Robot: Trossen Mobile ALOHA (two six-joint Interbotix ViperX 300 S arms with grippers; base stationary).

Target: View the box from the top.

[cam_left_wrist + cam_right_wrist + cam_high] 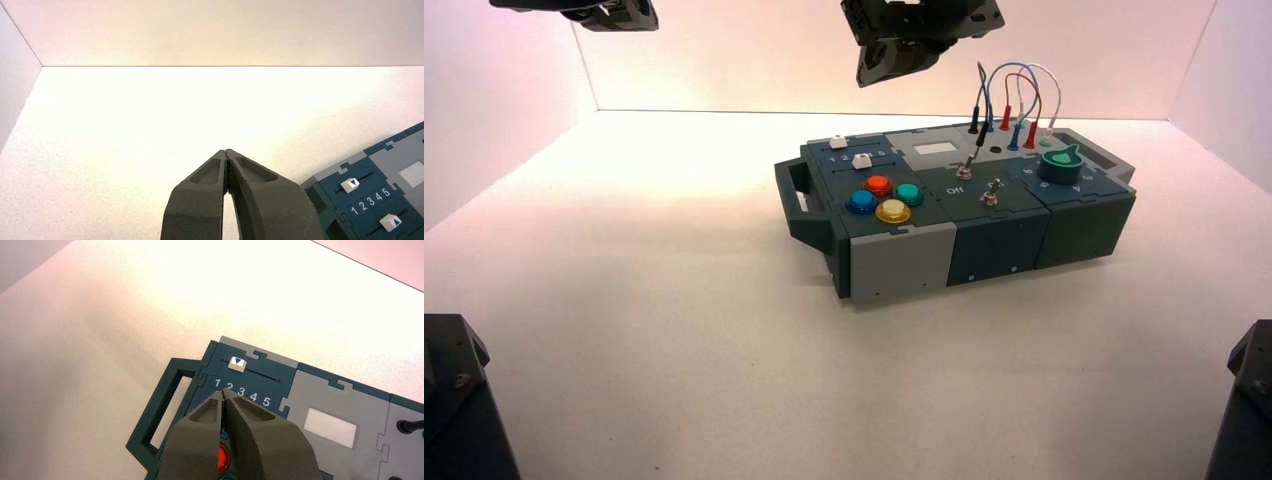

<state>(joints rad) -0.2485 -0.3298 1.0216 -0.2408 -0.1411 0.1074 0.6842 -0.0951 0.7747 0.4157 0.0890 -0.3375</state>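
A: Where is the box (964,205)?
B: On the white table (654,330), toward its far right side, handle pointing left.
A: And the arms?
B: The right gripper (225,396) hangs over the box's slider end, fingers pressed together, holding nothing. The left gripper (226,154), also clenched and empty, is off toward the far left corner.
A: So the viewing step?
B: Underway, I'd judge. Next the right wrist should centre over the whole box.

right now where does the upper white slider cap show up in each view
High view: slider cap at the box's far handle-end corner.
Left wrist view: near the right edge, above the 1–5 numbers.
Right wrist view: centre, just above the numbers.
Shared landmark: the numbers.
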